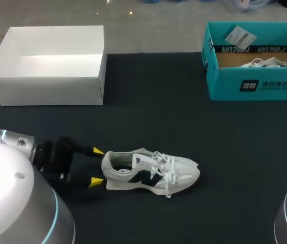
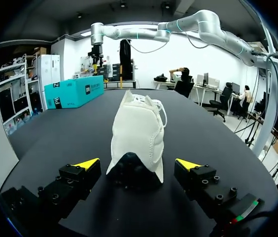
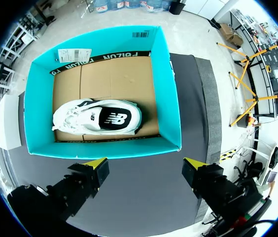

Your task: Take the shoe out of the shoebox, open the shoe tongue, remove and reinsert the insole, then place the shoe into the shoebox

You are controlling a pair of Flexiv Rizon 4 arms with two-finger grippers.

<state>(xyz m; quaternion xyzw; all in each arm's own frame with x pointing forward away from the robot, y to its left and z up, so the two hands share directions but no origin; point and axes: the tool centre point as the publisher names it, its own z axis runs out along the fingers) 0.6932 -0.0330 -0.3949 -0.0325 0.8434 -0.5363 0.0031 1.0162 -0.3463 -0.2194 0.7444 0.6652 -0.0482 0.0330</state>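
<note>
White mesh shoe sits heel-first between the fingers of the wide-open, empty left tool; probably light and soft, so grip the stiffer heel; right tool also open, empty.

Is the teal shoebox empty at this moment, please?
No, a white shoe lies on the cardboard floor inside the teal shoebox, as the right wrist view shows from above.
</note>
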